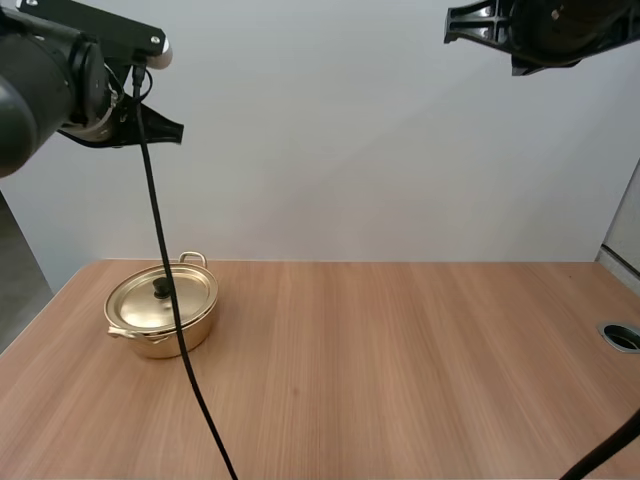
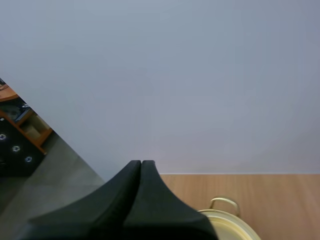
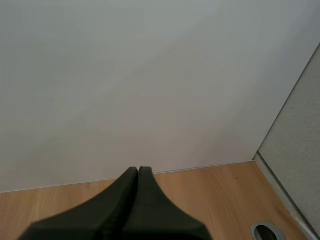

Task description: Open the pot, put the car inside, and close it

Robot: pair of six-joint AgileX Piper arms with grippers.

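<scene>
- Left claw (image 2: 141,166): fingers pressed together into one black wedge, gripping nothing.
- Right claw (image 3: 138,172): likewise closed and empty.
- Pot (image 1: 150,343): on the desk (image 1: 400,370), far left, below the left claw and well apart from the right claw.
- Pot: round, polished gold metal, loop handles; lid (image 1: 135,300) seated, with a dark knob (image 1: 161,290), possibly plastic.
- Desk: smooth wood grain.

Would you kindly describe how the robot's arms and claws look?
Both arms are black. The left arm has a bulky rounded housing; the right arm shows an angular, ribbed bracket. The left claw and right claw each have two black fingers tapering to narrow tips.
</scene>
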